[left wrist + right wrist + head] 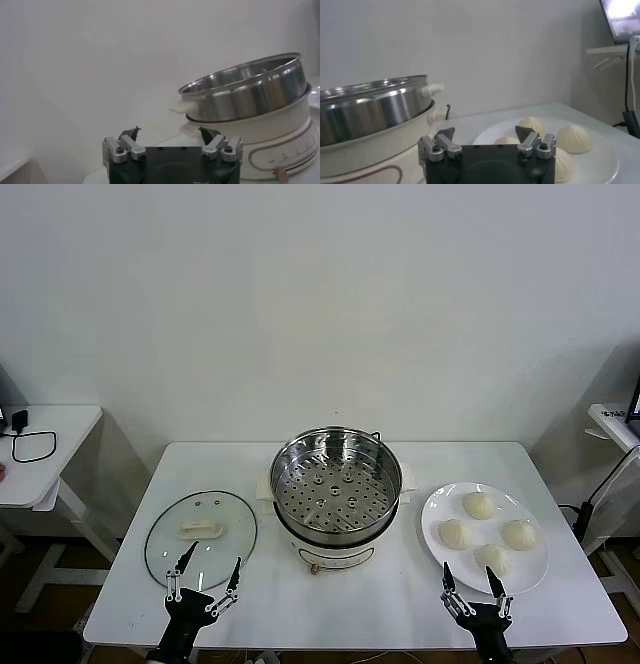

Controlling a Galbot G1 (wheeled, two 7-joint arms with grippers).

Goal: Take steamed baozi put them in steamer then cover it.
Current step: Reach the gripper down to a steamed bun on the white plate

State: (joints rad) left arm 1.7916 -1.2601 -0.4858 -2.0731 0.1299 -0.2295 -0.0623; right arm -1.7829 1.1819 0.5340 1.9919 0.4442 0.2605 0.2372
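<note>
Shiny steel steamer (336, 496) sits uncovered mid-worktop (300, 609), glass cover (201, 536) flat to its left, four pleated cream baozi (481, 506) plated right; left claw (206, 574) and right claw (468, 582) both spread apart at the near edge

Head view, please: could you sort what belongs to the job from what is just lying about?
Job:
- four cream-white round baozi on flat white plate
- shiny steel steamer
- clear glass cover
- left gripper, right gripper, both open

Lying about:
- black cable on white side table
</note>
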